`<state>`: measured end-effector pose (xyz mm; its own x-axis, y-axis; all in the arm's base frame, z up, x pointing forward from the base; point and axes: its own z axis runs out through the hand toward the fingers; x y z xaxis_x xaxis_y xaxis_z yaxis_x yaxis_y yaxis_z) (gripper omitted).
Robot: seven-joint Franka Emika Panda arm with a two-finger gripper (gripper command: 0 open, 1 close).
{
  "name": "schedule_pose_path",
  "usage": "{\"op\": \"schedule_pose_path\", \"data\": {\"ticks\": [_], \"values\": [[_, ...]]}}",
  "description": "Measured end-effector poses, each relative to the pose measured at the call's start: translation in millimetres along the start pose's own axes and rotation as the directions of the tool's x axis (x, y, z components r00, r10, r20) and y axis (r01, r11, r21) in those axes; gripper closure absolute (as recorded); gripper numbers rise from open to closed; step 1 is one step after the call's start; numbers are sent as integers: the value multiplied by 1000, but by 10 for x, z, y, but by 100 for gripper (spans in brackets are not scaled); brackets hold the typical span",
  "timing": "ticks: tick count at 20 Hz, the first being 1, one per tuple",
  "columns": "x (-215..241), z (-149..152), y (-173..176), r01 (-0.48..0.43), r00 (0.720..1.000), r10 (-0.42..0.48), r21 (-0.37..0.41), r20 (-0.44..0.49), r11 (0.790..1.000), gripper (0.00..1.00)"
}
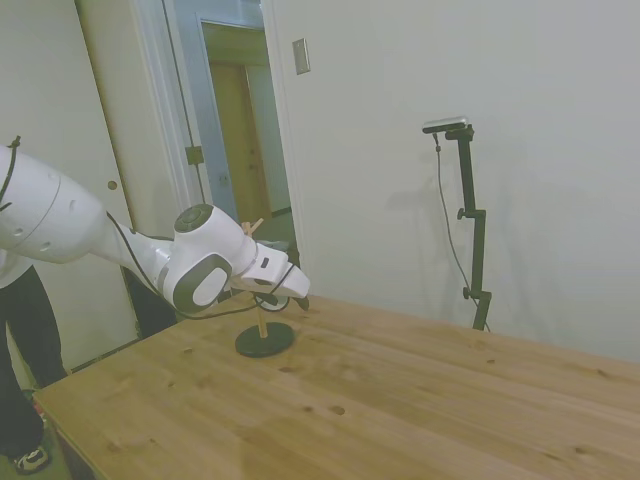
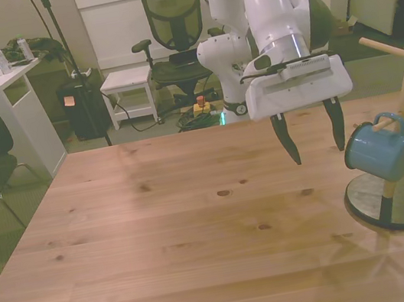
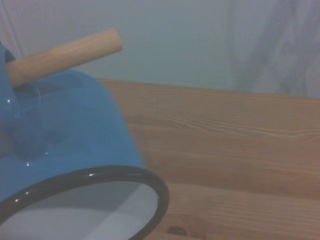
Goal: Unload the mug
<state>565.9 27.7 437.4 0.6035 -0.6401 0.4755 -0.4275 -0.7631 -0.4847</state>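
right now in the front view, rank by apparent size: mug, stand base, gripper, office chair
1. office chair, though it is farther back
2. gripper
3. stand base
4. mug
Gripper versus chair is unsure, given distance.

We see a pale wall [image 1: 480, 90] and an open doorway [image 1: 240, 120] behind the wooden counter [image 1: 400, 400]. Across it stand a black mesh chair [image 2: 175, 27], a white stool [image 2: 127, 82] and a white desk [image 2: 11, 101] under warm, dim light.
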Motion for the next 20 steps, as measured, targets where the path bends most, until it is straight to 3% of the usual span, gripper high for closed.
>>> {"op": "schedule_pose_path", "data": {"ticks": [20], "values": [[-109,361,-279,59,996,-52,97,-73,994,0]]}}
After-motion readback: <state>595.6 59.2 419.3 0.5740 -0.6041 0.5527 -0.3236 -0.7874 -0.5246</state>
